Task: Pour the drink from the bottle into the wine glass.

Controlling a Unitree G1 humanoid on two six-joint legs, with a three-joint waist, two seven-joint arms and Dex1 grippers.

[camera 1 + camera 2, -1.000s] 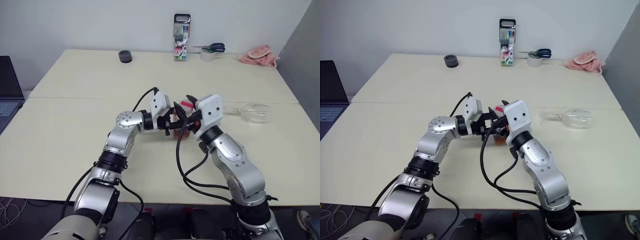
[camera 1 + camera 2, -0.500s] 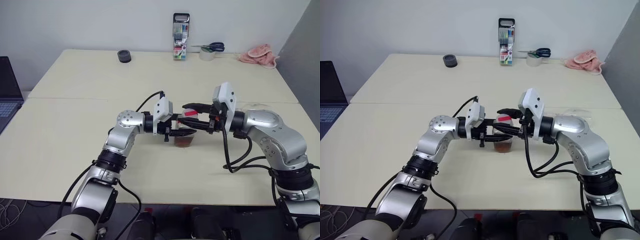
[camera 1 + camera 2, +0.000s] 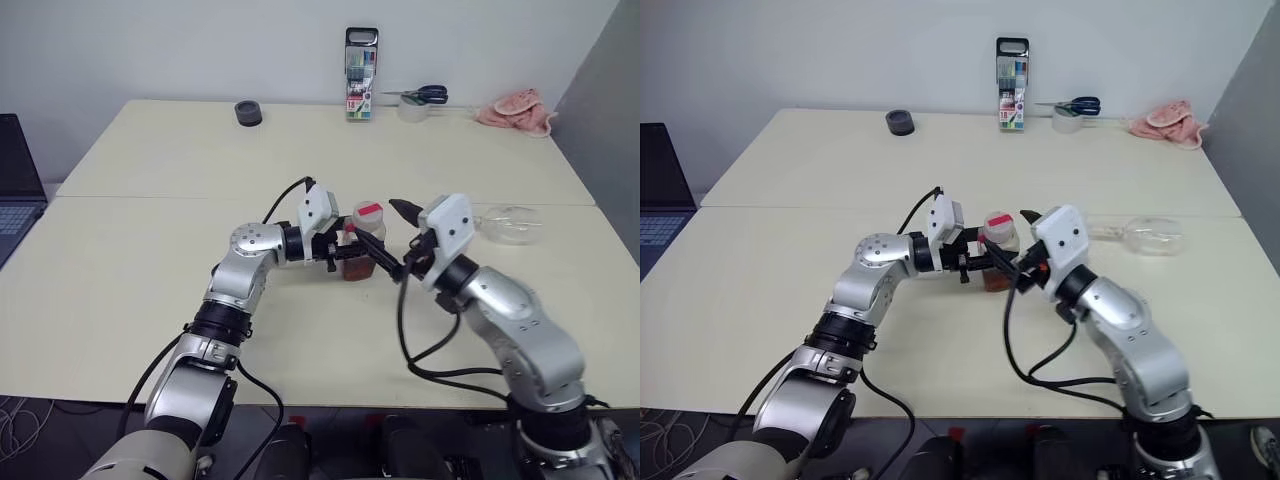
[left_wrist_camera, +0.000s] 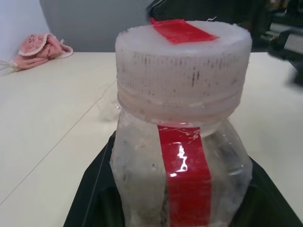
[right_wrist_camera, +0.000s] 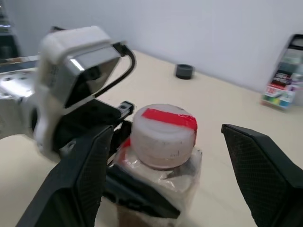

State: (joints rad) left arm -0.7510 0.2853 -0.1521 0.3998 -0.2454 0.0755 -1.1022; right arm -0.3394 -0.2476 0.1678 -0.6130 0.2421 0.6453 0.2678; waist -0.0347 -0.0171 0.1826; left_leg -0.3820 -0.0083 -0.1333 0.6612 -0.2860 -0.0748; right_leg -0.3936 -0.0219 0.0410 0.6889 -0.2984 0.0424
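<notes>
- The left claw [image 3: 352, 247] is clenched on the bottle [image 3: 362, 243], its black fingers pressed on either side of the body below the cap, pointing across toward the robot's right.
- The bottle stands upright near the middle of the tabletop [image 3: 140, 260], between the two arms; whether its base rests on the surface or hangs just above it cannot be told.
- Its cap [image 5: 164, 135] is whitish with a red strip across the top, and is on the bottle; a red strip [image 4: 185, 170] also runs down the clear body.
- The drink [image 3: 356, 267] shows as a reddish-brown band in the lower part of the bottle.
- The right claw [image 3: 396, 238] is released, its two black fingers [image 5: 262, 175] spread wide on either side of the cap and clear of it, holding nothing.
- In the head views the right claw sits just beside the bottle, on the robot's right of it, with one finger above the cap's level and the other lower, by the body.
- The wine glass [image 3: 508, 223] lies on its side on the tabletop, well to the robot's right of the bottle, apart from both claws.
- Along the far edge of the tabletop are a small dark round object [image 3: 249, 113], a pen case [image 3: 362, 88] standing upright, scissors [image 3: 425, 96] on a tape roll [image 3: 414, 109], and a pink cloth [image 3: 518, 110].
- A laptop [image 3: 18, 185] sits at the robot's far left.
</notes>
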